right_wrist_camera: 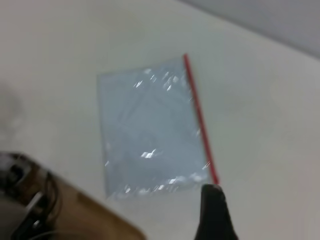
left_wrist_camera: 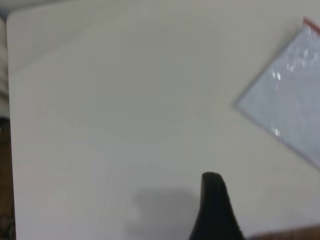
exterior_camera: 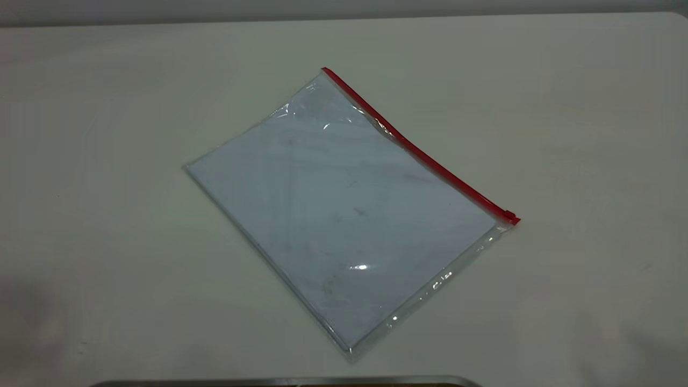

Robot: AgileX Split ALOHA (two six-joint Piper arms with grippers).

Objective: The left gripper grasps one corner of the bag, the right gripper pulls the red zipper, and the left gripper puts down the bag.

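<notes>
The bag [exterior_camera: 344, 215], a clear pouch with pale sheets inside, lies flat and askew on the white table. The red zipper [exterior_camera: 419, 153] runs along its far right edge, with the slider tab [exterior_camera: 508, 216] at the near end. The other red corner of the bag [exterior_camera: 325, 71] points to the back. Neither gripper appears in the exterior view. My left gripper [left_wrist_camera: 240, 200] is open over bare table, well apart from the bag [left_wrist_camera: 292, 95]. My right gripper [right_wrist_camera: 235, 202] is open, high above the table.
A grey metal edge [exterior_camera: 279, 382] lies along the table's front. The right wrist view shows a brown surface with cables [right_wrist_camera: 30, 205] beyond the table's edge. The left wrist view shows the table's side edge [left_wrist_camera: 9, 100].
</notes>
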